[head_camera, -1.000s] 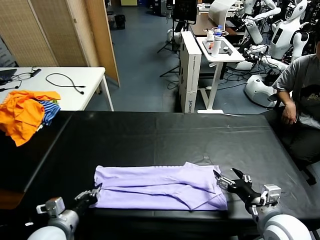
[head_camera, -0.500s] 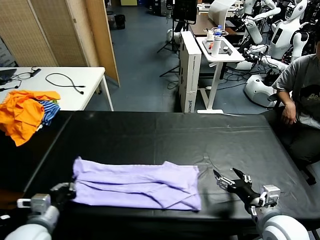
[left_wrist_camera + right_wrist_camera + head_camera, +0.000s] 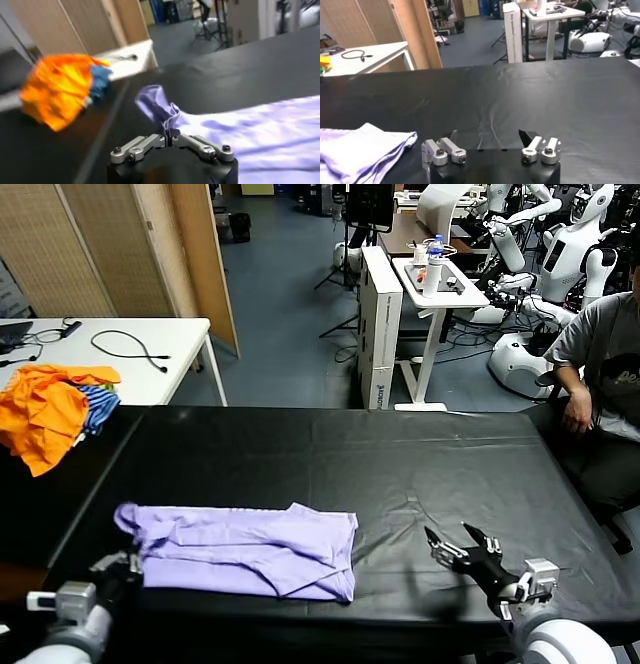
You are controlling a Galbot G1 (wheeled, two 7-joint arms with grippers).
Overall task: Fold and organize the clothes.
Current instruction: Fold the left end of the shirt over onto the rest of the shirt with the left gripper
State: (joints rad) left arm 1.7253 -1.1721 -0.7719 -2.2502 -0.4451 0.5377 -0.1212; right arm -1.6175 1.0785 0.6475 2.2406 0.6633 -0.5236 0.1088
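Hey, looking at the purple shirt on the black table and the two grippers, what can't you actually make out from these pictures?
- The shirt's printed side: no view shows it, only plain lavender folds.
- The left gripper's fingertips: buried in bunched cloth in the left wrist view, and too small in the head view.
- The shirt's far end: cut off by the edge in the left wrist view.
- The right gripper, open over bare table: one fingertip barely shows in its wrist view.

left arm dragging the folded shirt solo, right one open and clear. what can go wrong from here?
1. The left gripper pinches only a bunched corner of the T-shirt; it may slip out.
2. One-sided pulling could skew or undo the fold.
3. The shirt lies close to the black table's near edge; it might slide off.
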